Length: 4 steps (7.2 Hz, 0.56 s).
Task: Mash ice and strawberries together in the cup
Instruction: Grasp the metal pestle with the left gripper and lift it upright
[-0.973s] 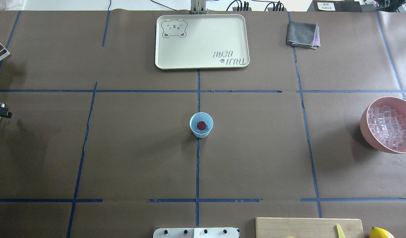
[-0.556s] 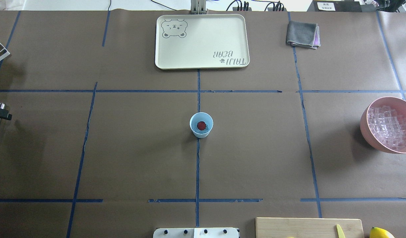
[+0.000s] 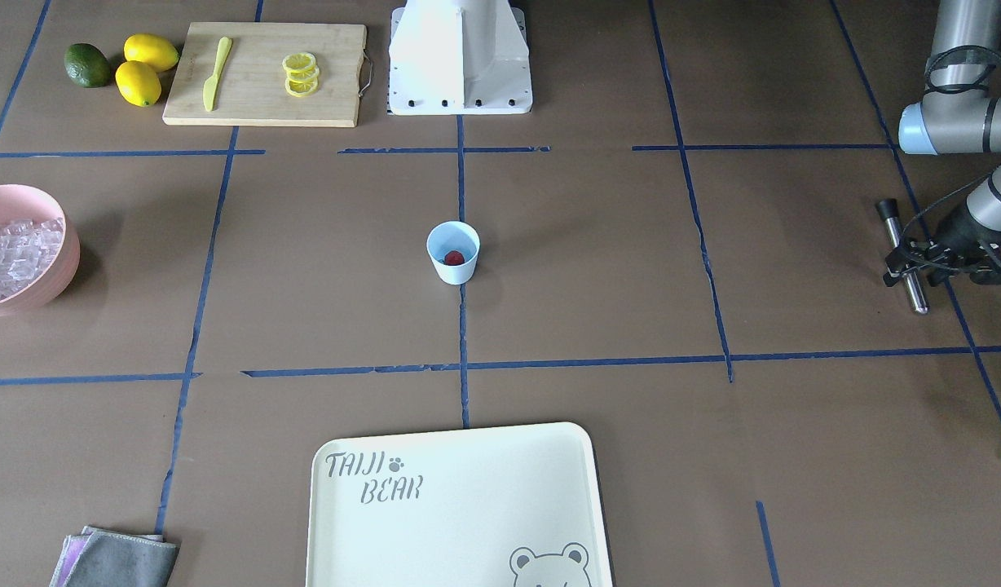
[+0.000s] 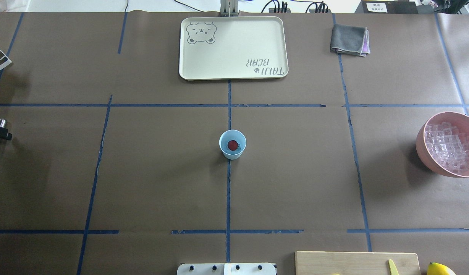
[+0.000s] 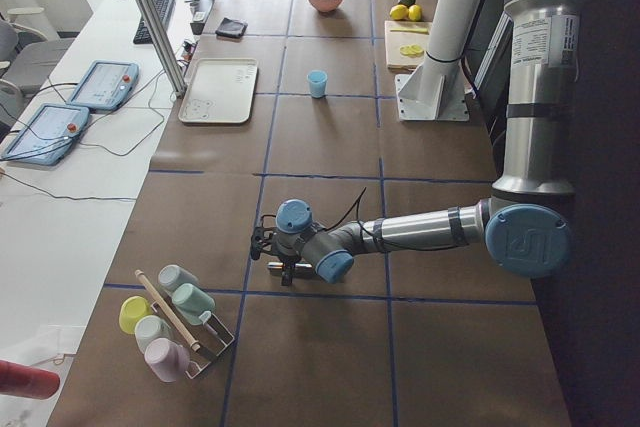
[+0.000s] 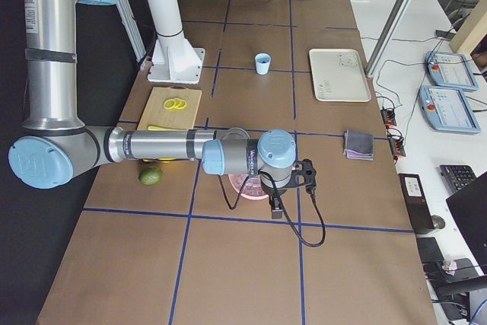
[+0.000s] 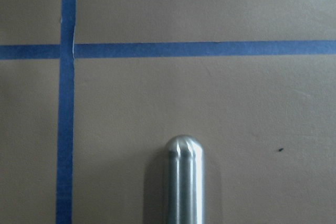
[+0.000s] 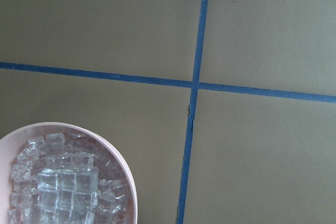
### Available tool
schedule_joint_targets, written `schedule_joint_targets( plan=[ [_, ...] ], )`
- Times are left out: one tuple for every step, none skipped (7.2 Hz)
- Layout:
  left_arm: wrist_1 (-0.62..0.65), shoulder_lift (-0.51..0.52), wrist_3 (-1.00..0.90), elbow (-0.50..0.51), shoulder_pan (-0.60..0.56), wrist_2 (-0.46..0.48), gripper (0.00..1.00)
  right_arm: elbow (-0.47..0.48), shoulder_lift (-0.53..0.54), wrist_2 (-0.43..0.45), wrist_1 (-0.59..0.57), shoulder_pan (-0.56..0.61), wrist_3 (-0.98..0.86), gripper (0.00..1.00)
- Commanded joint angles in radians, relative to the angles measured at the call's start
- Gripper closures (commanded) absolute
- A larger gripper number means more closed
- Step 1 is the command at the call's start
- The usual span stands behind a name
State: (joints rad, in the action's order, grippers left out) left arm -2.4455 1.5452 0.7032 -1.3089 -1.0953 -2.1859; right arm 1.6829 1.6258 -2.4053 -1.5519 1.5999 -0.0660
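The pale-blue cup (image 4: 232, 144) stands at the table's middle, also in the front view (image 3: 453, 253). One red strawberry (image 4: 232, 144) lies inside it. The ice (image 4: 448, 147) fills a pink bowl (image 4: 421, 141) at the right edge, and shows in the right wrist view (image 8: 63, 187). My left gripper (image 3: 908, 262) is closing around a metal rod (image 3: 916, 297) with a black tip, far to the cup's left. The rod's rounded end shows in the left wrist view (image 7: 184, 182). My right gripper (image 6: 273, 195) hangs beside the bowl; I cannot tell whether it is open.
A cream tray (image 4: 188, 72) lies at the far middle, with a grey cloth (image 4: 349, 38) to its right. A cutting board (image 3: 264, 98) with a yellow knife and lemon slices, two lemons (image 3: 142, 69) and an avocado (image 3: 87, 65) lie near the robot base (image 3: 460, 57). A cup rack (image 5: 170, 317) stands beyond the left gripper.
The left gripper has started closing around the rod at the overhead view's left edge. The ice in the bowl looks unchanged. The cup and strawberry have not moved.
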Motion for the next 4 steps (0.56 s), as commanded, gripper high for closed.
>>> schedule_joint_targets(
  plan=[
    [-0.001,-0.004,0.004,-0.006,-0.002,0.0,0.77,0.001,-0.001,0.0,0.001,0.0,0.0,0.0],
    [0.0,-0.005,0.002,-0.01,-0.003,0.0,0.93,0.003,-0.001,0.0,0.001,0.0,0.002,0.0],
    [0.009,-0.011,0.004,-0.042,-0.006,-0.005,1.0,0.005,0.0,-0.002,0.001,0.0,0.003,0.0],
    [0.029,-0.017,0.004,-0.1,-0.012,-0.012,1.0,0.005,-0.001,-0.002,0.001,0.0,0.003,0.0]
  ],
)
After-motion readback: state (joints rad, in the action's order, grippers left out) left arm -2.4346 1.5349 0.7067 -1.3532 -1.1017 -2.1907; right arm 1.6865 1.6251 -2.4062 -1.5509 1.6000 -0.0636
